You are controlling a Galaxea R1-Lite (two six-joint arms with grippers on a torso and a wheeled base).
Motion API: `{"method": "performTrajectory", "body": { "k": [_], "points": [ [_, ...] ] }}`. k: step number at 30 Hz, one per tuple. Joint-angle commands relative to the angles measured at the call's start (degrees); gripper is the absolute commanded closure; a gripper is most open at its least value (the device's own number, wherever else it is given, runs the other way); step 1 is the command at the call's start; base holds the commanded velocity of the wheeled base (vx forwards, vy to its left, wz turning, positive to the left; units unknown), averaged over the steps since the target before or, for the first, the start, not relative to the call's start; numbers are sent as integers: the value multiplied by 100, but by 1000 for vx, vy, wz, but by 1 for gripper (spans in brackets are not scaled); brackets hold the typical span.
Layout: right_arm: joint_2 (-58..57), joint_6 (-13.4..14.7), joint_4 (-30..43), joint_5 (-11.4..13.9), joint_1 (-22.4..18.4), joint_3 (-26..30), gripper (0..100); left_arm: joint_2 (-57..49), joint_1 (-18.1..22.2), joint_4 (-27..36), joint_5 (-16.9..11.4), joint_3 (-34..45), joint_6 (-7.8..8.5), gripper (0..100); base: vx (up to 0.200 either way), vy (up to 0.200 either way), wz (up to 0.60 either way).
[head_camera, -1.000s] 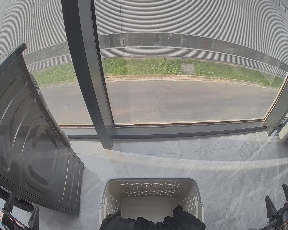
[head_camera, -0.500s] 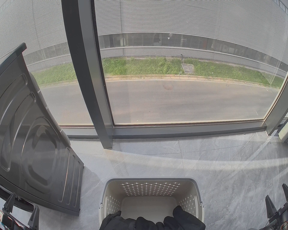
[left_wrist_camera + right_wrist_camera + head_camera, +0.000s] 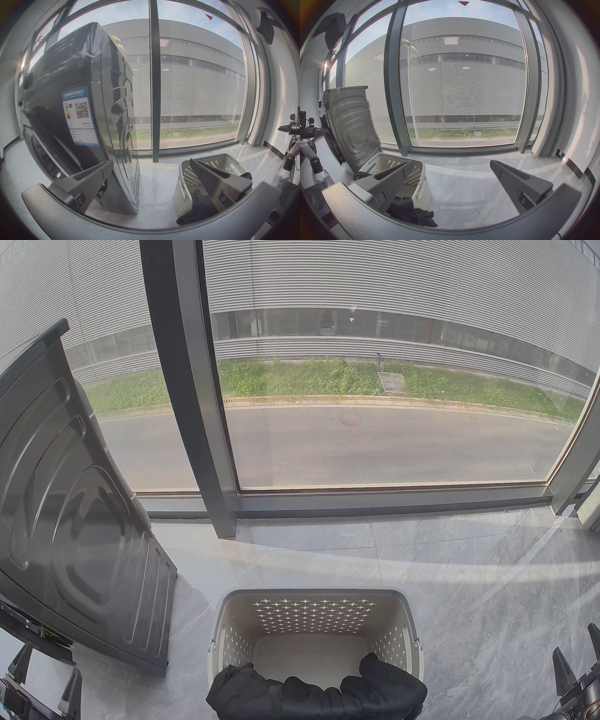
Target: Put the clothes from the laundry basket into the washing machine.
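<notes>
A pale laundry basket [image 3: 312,615] stands on the floor right in front of me, with black clothes [image 3: 315,693] draped over its near rim. The dark grey washing machine [image 3: 81,534] stands to the left of it, seen from the side. My left gripper [image 3: 50,660] is low at the left, open and holding nothing, near the machine. My right gripper [image 3: 575,641] is low at the right, open and holding nothing, well clear of the basket. The left wrist view shows the machine [image 3: 84,118], the basket [image 3: 182,187] and the black clothes [image 3: 200,209]. The right wrist view shows the basket [image 3: 425,190] and the clothes [image 3: 409,212].
A tall glass window with a dark upright post [image 3: 187,390] runs across the back, with a low sill [image 3: 387,499]. Pale tiled floor [image 3: 475,590] lies open to the right of the basket and behind it. A curtain [image 3: 550,125] hangs at the right.
The whole head picture has shifted, so the camera moved: the basket sits higher in view and more of the black clothes shows. Both grippers look the same as before.
</notes>
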Motion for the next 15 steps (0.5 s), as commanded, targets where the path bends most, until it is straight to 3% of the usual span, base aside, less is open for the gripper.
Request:
{"method": "performTrajectory", "body": {
  "k": [1, 15],
  "points": [
    [-93, -4, 0, 2, 2, 92, 0, -104, 0, 0, -2, 92, -1, 0, -200, 0, 0],
    [-93, -4, 0, 2, 2, 92, 0, -104, 0, 0, -2, 92, -1, 0, -200, 0, 0]
  ]
}}
